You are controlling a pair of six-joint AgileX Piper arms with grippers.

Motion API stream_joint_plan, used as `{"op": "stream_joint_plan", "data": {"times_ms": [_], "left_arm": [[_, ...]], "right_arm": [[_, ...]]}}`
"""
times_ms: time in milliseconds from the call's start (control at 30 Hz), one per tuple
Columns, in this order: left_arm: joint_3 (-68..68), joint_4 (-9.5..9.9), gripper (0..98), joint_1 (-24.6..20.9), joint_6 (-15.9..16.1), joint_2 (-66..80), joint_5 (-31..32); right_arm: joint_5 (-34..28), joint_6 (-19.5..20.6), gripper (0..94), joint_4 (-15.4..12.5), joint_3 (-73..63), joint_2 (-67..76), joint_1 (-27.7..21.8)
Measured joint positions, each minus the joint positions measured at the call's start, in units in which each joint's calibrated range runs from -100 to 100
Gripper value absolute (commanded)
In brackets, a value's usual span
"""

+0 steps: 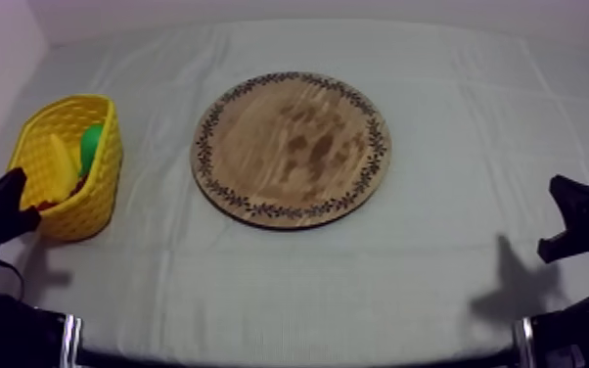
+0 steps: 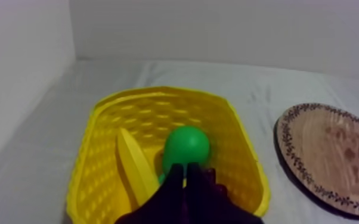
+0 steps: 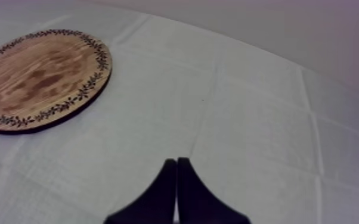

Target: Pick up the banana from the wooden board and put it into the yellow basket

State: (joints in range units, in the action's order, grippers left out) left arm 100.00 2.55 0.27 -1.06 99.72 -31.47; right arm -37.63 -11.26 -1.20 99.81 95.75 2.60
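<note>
The banana lies inside the yellow basket, which stands on the left side of the table, well apart from the wooden board. The banana leans along the basket's left inner wall with one end raised. A green pear sits just beside it on the right, close enough that the two seem to touch. The round board, with its patterned rim, lies flat in the middle of the grey-white cloth with nothing on it.

The left gripper hangs over the near edge of the basket, its tips pointing towards the pear. Its two black fingers lie pressed together in a narrow wedge with nothing between them. From above, this arm sits low at the near left of the table, right beside the basket's near wall.

The right gripper sits low at the near right, over bare cloth and well apart from the board, which lies to its far left. Its fingers are also closed together in a thin wedge and hold nothing.
</note>
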Motion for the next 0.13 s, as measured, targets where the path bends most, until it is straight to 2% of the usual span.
{"op": "stream_joint_plan", "data": {"times_ms": [133], "left_arm": [[0.0,-0.16,0.0,-0.1,0.2,0.0,-1.3]], "right_arm": [[0.0,0.0,0.3,0.0,0.0,0.0,0.0]]}}
